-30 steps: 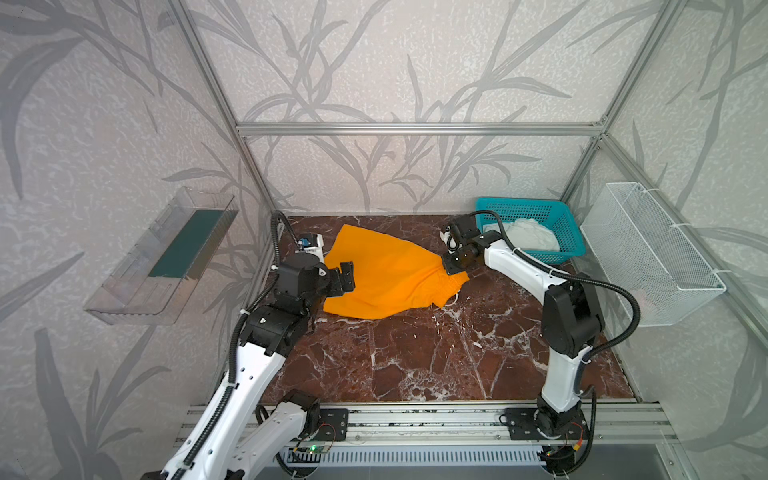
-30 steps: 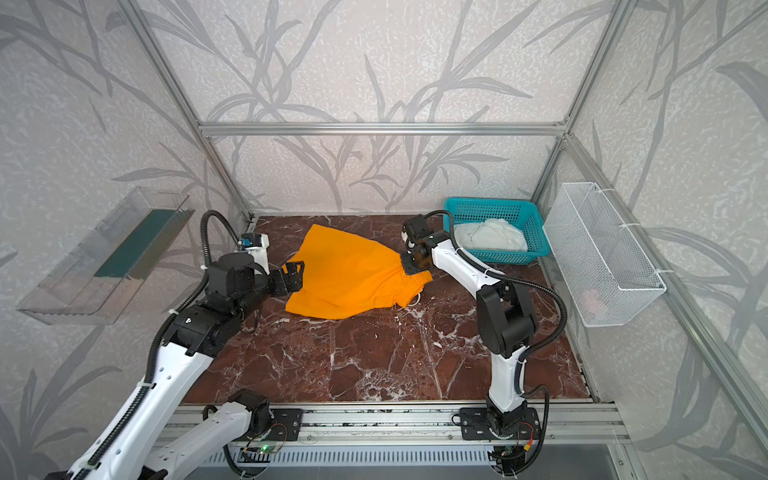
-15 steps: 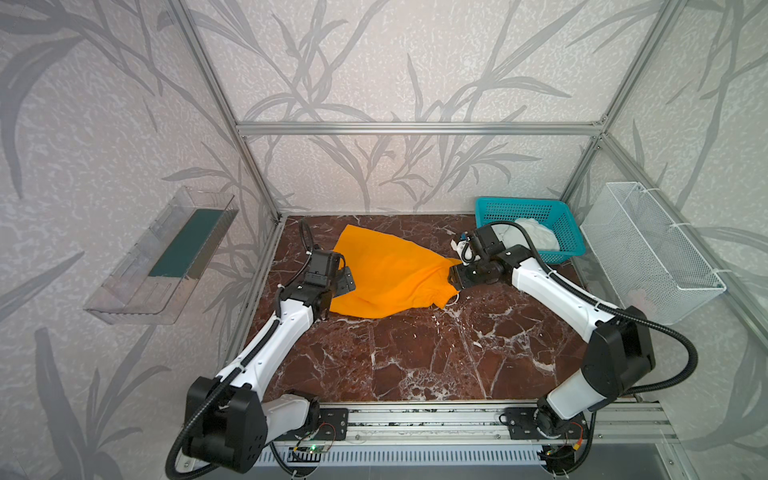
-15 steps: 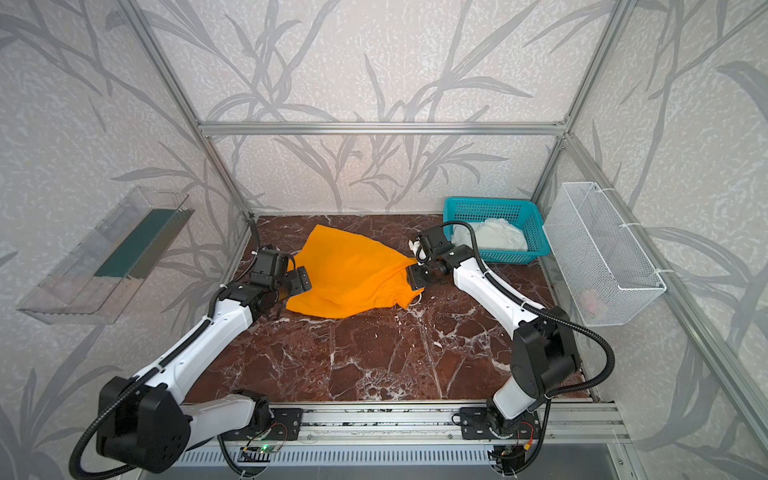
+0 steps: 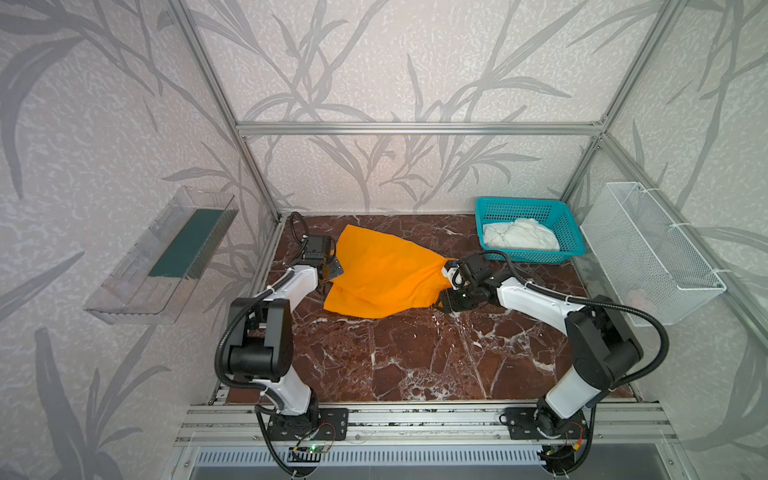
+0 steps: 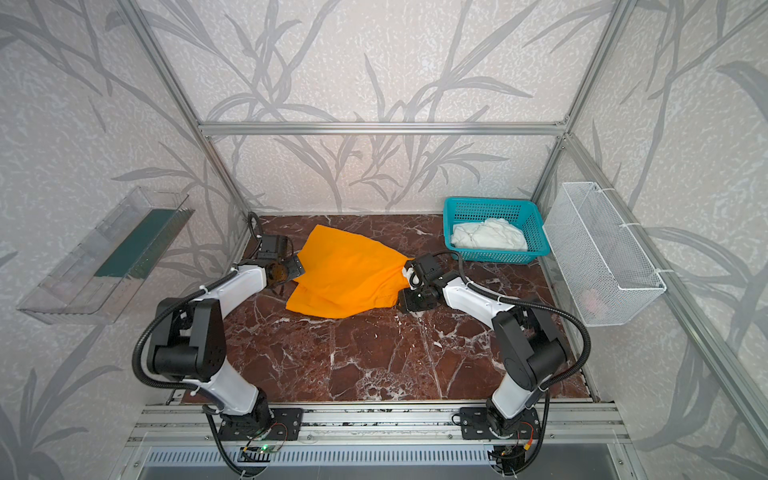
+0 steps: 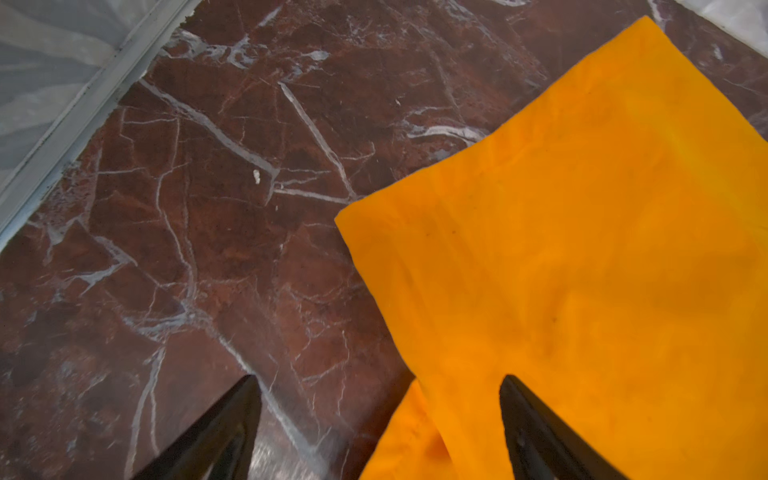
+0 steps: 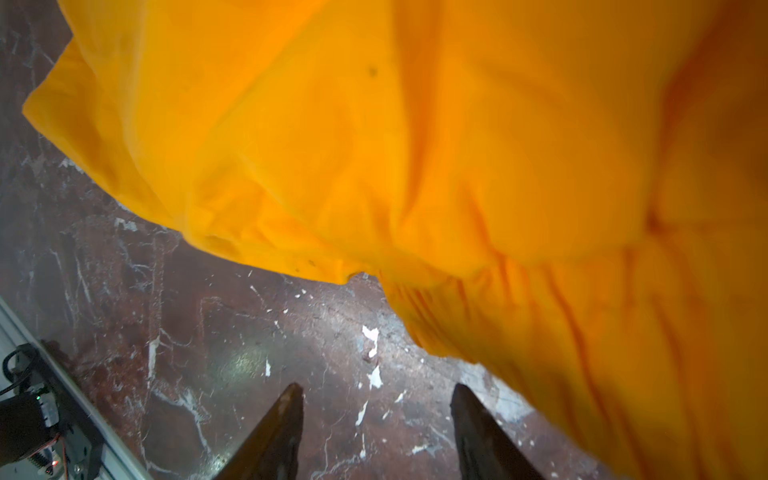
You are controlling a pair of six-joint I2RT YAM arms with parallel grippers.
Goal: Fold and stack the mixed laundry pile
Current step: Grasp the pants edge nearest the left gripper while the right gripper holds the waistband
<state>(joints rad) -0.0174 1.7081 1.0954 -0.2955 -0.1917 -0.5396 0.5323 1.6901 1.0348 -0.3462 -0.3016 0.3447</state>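
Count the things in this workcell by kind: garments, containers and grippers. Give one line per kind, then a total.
Garments: 2 (orange trousers, white garment)
Containers: 3 (teal basket, white wire basket, clear wall bin)
Grippers: 2 (left gripper, right gripper)
Total: 7

Red-brown marble tabletop (image 5: pixel 415 353), orange trousers (image 5: pixel 386 274) spread, teal basket (image 5: pixel 536 257) far right

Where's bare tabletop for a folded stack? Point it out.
Free: the red marble tabletop between the bright orange cloth trousers and the front aluminium rail. Crowded: the back, with trousers, left pincer, right pincer and the teal plastic basket holding the white cloth shirt.
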